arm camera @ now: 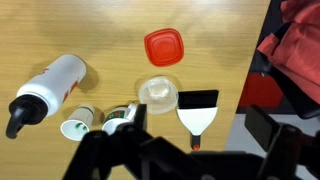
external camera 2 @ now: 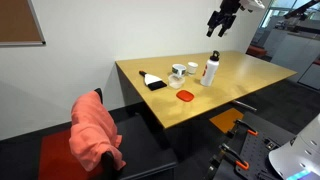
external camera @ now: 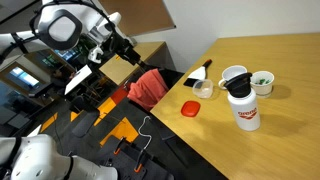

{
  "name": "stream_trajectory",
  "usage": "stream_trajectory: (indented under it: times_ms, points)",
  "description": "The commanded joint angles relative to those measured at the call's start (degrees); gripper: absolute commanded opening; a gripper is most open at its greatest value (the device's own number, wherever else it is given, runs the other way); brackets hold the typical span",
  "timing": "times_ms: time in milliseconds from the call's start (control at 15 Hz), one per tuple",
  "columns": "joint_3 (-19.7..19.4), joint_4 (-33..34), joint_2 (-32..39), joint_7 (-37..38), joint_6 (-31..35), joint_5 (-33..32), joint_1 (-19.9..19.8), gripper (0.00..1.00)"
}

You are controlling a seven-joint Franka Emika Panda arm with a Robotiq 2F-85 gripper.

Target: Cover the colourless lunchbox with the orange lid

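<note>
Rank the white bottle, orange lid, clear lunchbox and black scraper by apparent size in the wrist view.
1. white bottle
2. black scraper
3. orange lid and clear lunchbox: these look about the same, so they are not ranked.

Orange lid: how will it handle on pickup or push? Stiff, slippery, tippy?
The orange lid lies flat on the wooden table, so it will probably slide when pushed rather than tip or roll. It looks thin and plastic, so it is likely light and slightly flexible. Its low edge offers little to grip, so a pinch may slip.
</note>
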Motion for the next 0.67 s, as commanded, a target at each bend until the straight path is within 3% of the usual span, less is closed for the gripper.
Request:
stream_trajectory:
  times_ms: [0,267,600]
  points:
    - [0.2,0.1,0.0,-0.1,-0.2,0.1,-0.2,1.00]
    - [0.2,0.1,0.0,-0.1,-0.2,0.1,-0.2,1.00]
    - [-0.7,-3.3,3.0,-4.8,6.0,-0.7,-0.1,1.00]
